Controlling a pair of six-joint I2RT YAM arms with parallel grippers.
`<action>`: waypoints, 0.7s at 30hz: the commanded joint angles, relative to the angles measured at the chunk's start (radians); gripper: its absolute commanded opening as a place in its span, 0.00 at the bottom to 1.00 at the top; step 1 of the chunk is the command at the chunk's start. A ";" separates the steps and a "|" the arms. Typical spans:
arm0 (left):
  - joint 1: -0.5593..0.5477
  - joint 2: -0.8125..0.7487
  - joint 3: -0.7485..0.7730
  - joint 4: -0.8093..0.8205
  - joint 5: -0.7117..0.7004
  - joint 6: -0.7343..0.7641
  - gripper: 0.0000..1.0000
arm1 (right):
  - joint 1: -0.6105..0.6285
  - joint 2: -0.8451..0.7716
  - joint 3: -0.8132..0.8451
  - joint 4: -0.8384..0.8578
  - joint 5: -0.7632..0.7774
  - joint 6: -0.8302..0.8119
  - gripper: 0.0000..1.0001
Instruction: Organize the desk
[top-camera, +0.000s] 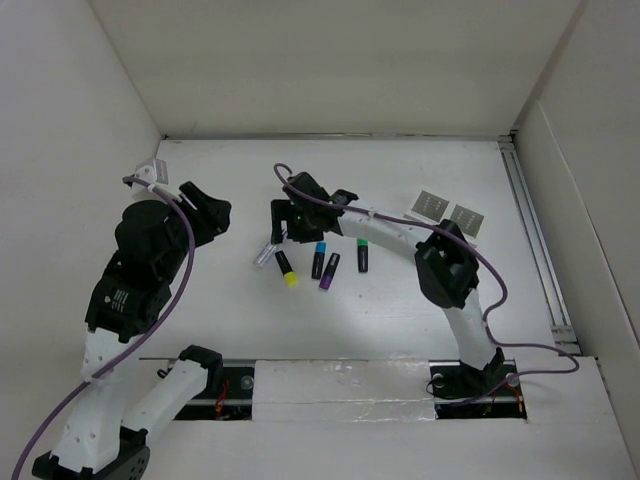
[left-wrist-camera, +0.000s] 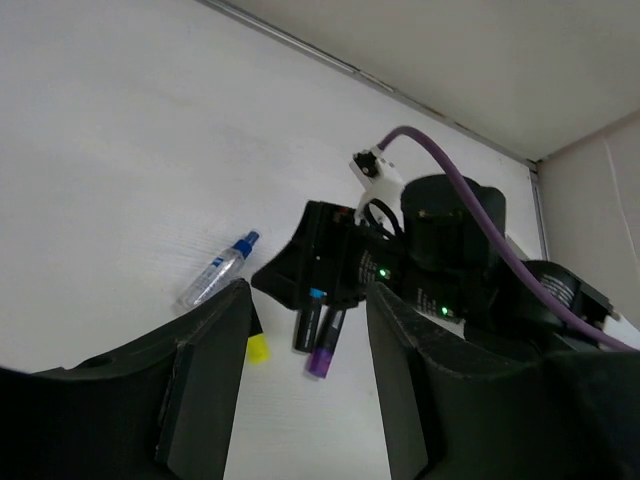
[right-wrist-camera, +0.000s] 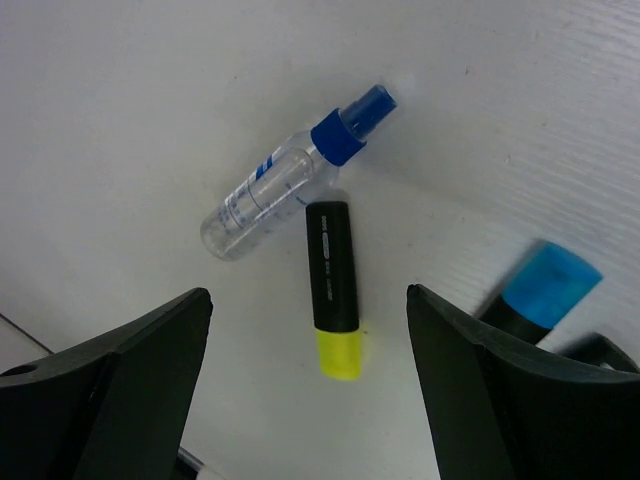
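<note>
On the white desk (top-camera: 400, 310) lie a yellow highlighter (top-camera: 287, 268), a blue one (top-camera: 318, 260), a purple one (top-camera: 329, 271) and a green one (top-camera: 363, 256), roughly in a row. A small clear spray bottle (top-camera: 266, 254) with a blue cap lies beside the yellow one. My right gripper (top-camera: 283, 222) hovers over them, open; the yellow highlighter (right-wrist-camera: 332, 285) and the bottle (right-wrist-camera: 280, 188) lie below its spread jaws (right-wrist-camera: 308, 300), untouched. My left gripper (top-camera: 205, 210) stays off to the left; its jaws (left-wrist-camera: 308, 300) stand apart with nothing between them.
A white object with two grey patterned squares sits at the back right of the desk. White panel walls close in the left, back and right sides. A metal rail (top-camera: 535, 240) runs along the right edge.
</note>
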 joint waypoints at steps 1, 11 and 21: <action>-0.020 -0.032 -0.048 0.047 0.056 0.007 0.46 | 0.015 0.036 0.102 0.061 0.008 0.179 0.84; -0.090 -0.100 -0.125 0.062 0.092 -0.013 0.47 | 0.015 0.231 0.269 0.020 0.094 0.429 0.80; -0.135 -0.121 -0.091 0.044 -0.017 0.030 0.47 | 0.024 0.315 0.360 -0.077 0.131 0.480 0.66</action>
